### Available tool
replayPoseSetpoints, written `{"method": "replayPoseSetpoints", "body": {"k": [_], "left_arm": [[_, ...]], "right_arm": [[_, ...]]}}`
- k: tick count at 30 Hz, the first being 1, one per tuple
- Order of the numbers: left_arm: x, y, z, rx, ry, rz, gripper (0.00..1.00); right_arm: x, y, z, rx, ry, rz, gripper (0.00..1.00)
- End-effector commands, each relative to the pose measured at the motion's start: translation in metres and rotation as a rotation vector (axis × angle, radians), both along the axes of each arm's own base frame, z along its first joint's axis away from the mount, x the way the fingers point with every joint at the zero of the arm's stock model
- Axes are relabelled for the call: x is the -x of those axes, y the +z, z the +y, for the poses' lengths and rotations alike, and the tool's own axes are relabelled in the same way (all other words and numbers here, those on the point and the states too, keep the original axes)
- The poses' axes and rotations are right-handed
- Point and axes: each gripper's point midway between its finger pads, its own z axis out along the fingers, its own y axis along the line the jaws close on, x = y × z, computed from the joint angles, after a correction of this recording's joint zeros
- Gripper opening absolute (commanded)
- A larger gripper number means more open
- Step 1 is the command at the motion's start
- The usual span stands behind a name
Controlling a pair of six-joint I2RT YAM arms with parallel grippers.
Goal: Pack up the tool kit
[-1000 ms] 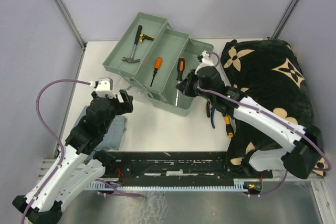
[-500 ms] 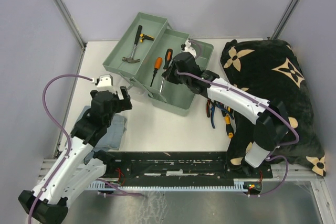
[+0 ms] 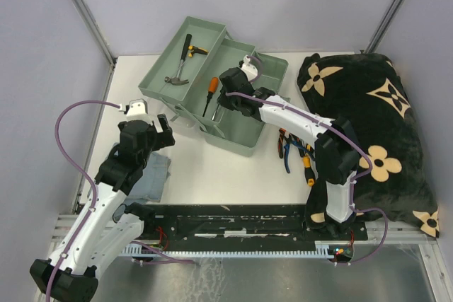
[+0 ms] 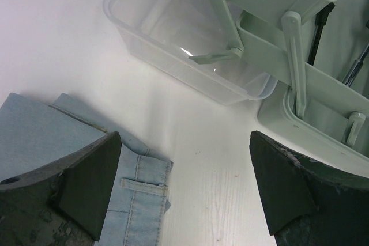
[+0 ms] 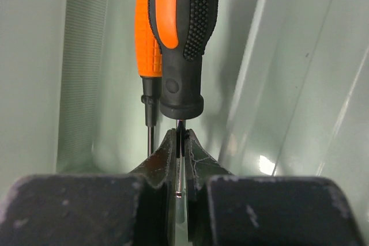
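**Bringing a second screwdriver down into the tray**

Right gripper (image 5: 180, 142) is clenched on the bare shaft of the black-and-orange screwdriver (image 5: 183, 38), handle pointing away. A second ago it hung over the right end of the toolbox (image 3: 237, 143); now it sits low in the middle tray, just beside the orange screwdriver (image 3: 211, 87) lying there; letting go looks like the next step. Hammer (image 3: 181, 64) rests in the far tray; pliers (image 3: 287, 152) are left on the table beside the blanket (image 3: 368, 118), so packing is partway. Left gripper (image 4: 184, 168), spread wide and empty, has drawn back over the cloth (image 4: 34, 142).
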Motion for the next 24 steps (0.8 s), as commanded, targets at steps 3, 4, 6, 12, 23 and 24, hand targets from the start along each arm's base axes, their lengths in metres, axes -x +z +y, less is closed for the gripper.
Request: {"method": "replayPoseSetpoints", "body": {"k": [3,4,6,12,23,24], "left_arm": [[-0.004,0.014,-0.002,0.035,0.004,-0.047,0.98],[-0.004,0.014,-0.002,0.035,0.003,-0.047,0.98],[-0.003,0.014,-0.002,0.034,0.001,-0.047,0.98],[-0.004,0.013,-0.003,0.031,-0.003,-0.043,0.98],[-0.004,0.013,-0.003,0.027,-0.008,-0.042,0.97],[-0.005,0.013,-0.003,0.028,-0.007,-0.042,0.97]], "right_arm": [[-0.015,0.030,0.017,-0.046,0.035,-0.031,0.07],[-0.015,0.029,0.021,-0.049,0.058,-0.021,0.10],[-0.013,0.028,0.025,-0.051,0.080,-0.008,0.15],[-0.011,0.050,0.022,-0.059,0.090,-0.046,0.40],[0.021,0.122,0.008,-0.094,0.233,-0.195,0.45],[0.025,0.127,0.004,-0.090,0.241,-0.206,0.45]]}}
